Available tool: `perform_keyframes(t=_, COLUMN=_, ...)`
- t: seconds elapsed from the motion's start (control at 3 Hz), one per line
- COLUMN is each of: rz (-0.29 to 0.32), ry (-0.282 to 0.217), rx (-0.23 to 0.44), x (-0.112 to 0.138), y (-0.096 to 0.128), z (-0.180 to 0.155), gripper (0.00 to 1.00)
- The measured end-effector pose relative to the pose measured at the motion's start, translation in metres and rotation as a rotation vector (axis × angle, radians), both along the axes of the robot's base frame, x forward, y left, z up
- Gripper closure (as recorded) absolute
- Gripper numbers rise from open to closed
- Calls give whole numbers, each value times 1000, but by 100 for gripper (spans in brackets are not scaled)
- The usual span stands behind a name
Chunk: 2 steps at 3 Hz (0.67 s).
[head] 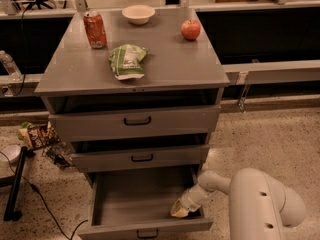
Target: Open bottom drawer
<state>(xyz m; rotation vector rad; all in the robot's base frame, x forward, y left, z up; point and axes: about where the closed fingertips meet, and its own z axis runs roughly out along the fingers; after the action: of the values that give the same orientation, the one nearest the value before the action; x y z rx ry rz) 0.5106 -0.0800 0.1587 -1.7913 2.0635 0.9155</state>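
The bottom drawer (145,226) is the lowest of three grey drawers in the cabinet. It stands pulled far out, showing a plain grey inside, with its small black loop handle (146,233) at the front centre. My gripper (179,210) reaches from the white arm (260,204) at the lower right into the drawer's right front corner, just behind the front panel.
The middle drawer (142,157) and top drawer (137,120) are each slightly out. On the cabinet top sit a red can (94,29), a white bowl (138,13), an apple (190,29) and a green chip bag (127,60). Snack packets (36,135) and cables lie on the floor at left.
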Motion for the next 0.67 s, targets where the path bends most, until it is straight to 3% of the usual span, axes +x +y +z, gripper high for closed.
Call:
perform_keyframes(t=0.33, rz=30, ry=81, rx=0, x=-39, y=2, z=4, gripper=100)
perform_keyframes(t=0.67, rz=30, ry=80, rx=0, x=-37, y=1, z=4, gripper=100)
